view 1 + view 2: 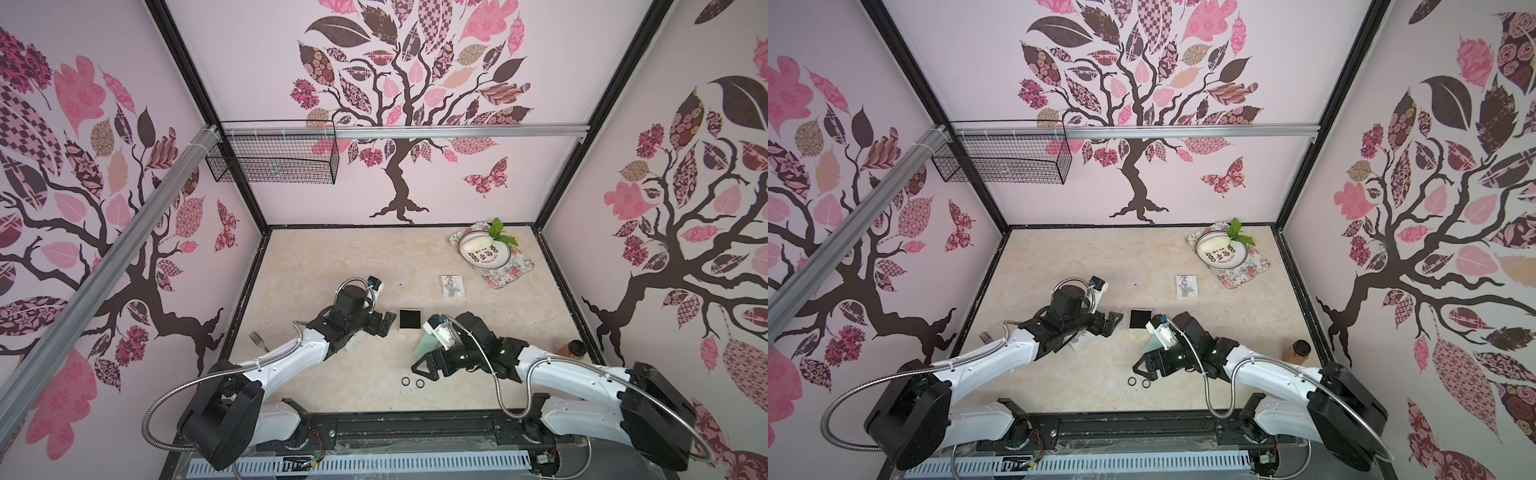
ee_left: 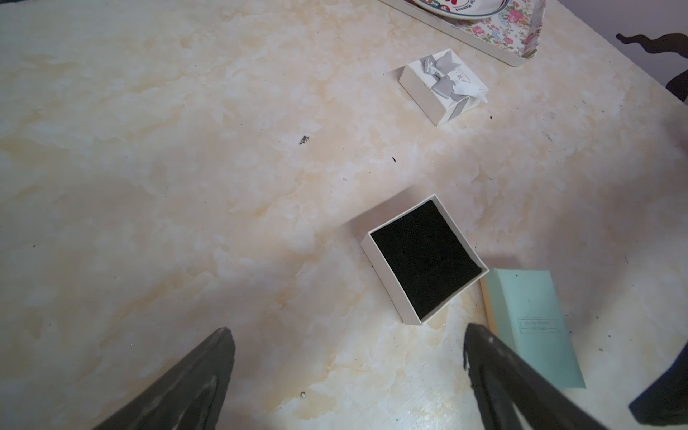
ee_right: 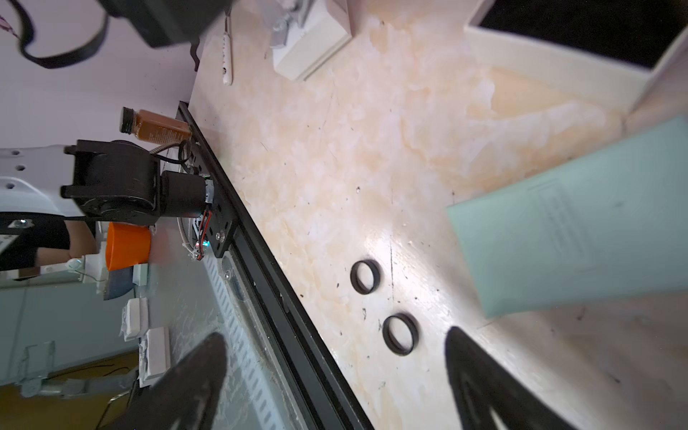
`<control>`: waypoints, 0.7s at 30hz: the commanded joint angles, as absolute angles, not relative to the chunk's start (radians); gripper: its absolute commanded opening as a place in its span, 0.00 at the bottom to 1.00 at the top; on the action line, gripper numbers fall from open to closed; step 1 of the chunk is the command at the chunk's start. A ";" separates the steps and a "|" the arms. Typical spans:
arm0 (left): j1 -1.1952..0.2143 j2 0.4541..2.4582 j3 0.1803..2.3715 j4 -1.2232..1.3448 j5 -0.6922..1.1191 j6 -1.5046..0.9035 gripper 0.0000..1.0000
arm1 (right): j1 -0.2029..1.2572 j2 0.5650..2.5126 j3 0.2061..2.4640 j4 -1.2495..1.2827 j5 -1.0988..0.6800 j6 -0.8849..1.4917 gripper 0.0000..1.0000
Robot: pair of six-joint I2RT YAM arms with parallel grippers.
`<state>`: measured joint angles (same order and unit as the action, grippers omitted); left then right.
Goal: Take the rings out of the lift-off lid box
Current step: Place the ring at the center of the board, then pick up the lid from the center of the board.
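Observation:
Two black rings [image 1: 405,381] [image 1: 420,383] lie side by side on the marble table near its front edge; the right wrist view shows them too [image 3: 366,277] [image 3: 401,334]. My right gripper [image 1: 422,371] [image 3: 335,337] hovers just above them, open and holding nothing. The lift-off lid box [image 1: 409,330] [image 2: 385,279] stands open mid-table, and no ring shows on its black lining. Its white lid with a grey bow [image 1: 451,286] [image 2: 443,87] lies farther back. My left gripper [image 1: 388,324] [image 2: 348,331] is open and empty, just left of the box.
A teal box [image 1: 424,347] [image 3: 577,231] lies between the box and my right gripper. Another white bowed box [image 1: 1079,341] sits under my left arm. A fork [image 1: 257,341] lies left, a brown bottle [image 1: 573,348] right, and a floral tray [image 1: 511,272] back right.

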<state>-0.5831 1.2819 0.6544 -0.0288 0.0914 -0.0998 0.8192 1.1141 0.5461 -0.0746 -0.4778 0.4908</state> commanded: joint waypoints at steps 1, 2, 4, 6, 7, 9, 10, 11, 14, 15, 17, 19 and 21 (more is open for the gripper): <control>-0.582 1.251 0.641 -0.026 0.072 -0.072 0.98 | 0.753 1.020 0.681 -0.300 -0.329 0.405 1.00; -0.580 1.246 0.641 -0.029 0.071 -0.071 0.98 | 0.701 1.025 0.714 -0.325 -0.319 0.389 1.00; -0.578 1.233 0.638 -0.030 0.077 -0.067 0.98 | 0.578 1.059 0.777 -0.350 -0.283 0.360 1.00; -0.575 1.221 0.632 -0.023 0.102 -0.056 0.98 | 0.484 1.134 0.836 -0.345 -0.221 0.328 1.00; -0.573 1.214 0.629 -0.017 0.119 -0.048 0.98 | 0.446 1.187 0.869 -0.334 -0.186 0.312 1.00; -0.574 1.199 0.621 -0.016 0.147 -0.028 0.98 | 0.398 1.312 0.931 -0.309 -0.139 0.286 1.00; -0.572 1.190 0.617 -0.016 0.157 -0.016 0.98 | 0.379 1.380 0.965 -0.294 -0.123 0.276 1.00; -0.573 1.182 0.611 -0.016 0.161 -0.006 0.98 | 0.363 1.438 0.996 -0.286 -0.117 0.270 1.00; -0.574 1.143 0.578 -0.002 0.182 0.020 0.98 | 0.333 1.596 1.094 -0.288 -0.071 0.274 1.00; -0.575 1.128 0.564 0.011 0.192 0.024 0.98 | 0.333 1.642 1.120 -0.279 -0.052 0.271 0.99; -0.574 1.108 0.543 0.033 0.215 0.031 0.98 | 0.333 1.721 1.180 -0.281 -0.027 0.265 1.00; -0.575 1.104 0.528 0.049 0.227 0.038 0.98 | 0.333 1.800 1.250 -0.304 0.008 0.260 1.00; -0.574 1.110 0.524 0.045 0.229 0.050 0.98 | 0.333 1.859 1.310 -0.323 0.023 0.253 1.00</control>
<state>-0.5762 1.1141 0.5545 0.0078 0.1963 0.0109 0.3309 1.7992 1.2198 -0.2871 -0.0410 0.2775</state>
